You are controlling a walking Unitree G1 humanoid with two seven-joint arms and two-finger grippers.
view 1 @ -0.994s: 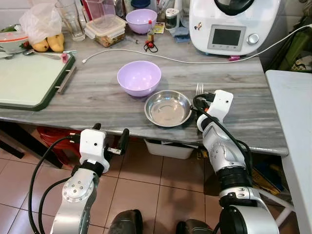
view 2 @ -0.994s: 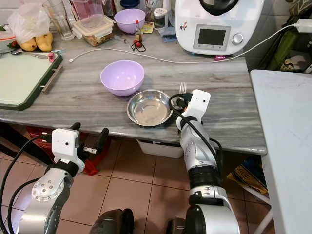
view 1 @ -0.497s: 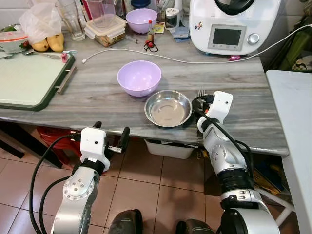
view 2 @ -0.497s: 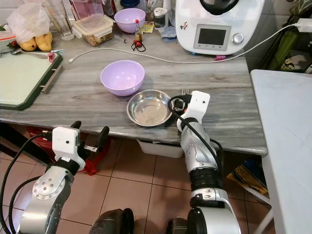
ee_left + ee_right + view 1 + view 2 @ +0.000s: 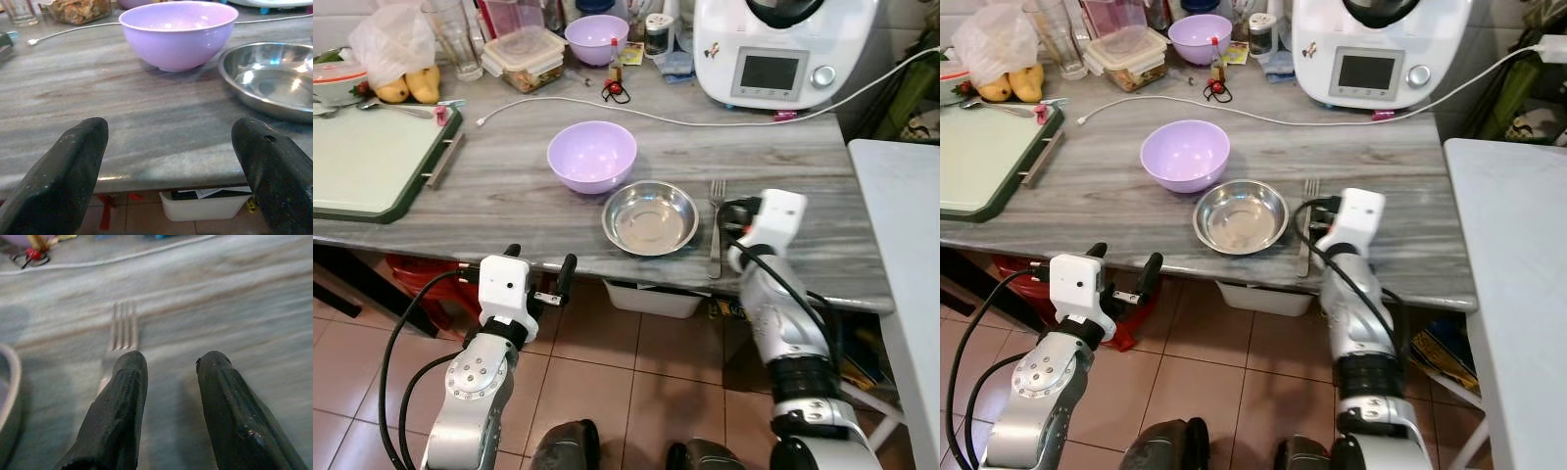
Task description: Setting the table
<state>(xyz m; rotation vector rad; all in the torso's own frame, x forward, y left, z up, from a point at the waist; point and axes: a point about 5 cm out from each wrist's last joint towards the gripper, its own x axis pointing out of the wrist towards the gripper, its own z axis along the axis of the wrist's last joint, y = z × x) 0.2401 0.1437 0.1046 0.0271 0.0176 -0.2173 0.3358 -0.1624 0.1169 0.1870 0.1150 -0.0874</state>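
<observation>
The fork point(image 5: 715, 231) lies flat on the grey counter point(image 5: 509, 186), just right of the steel dish point(image 5: 651, 217), tines pointing away from the robot and handle reaching the near edge. The right gripper point(image 5: 168, 364) sits just beside the fork on its right, its fingers point(image 5: 122, 396) parted by a narrow gap with nothing between them. A purple bowl point(image 5: 592, 156) stands just behind the dish. The left gripper point(image 5: 536, 277) hangs just in front of the counter's near edge, fingers spread wide and empty.
</observation>
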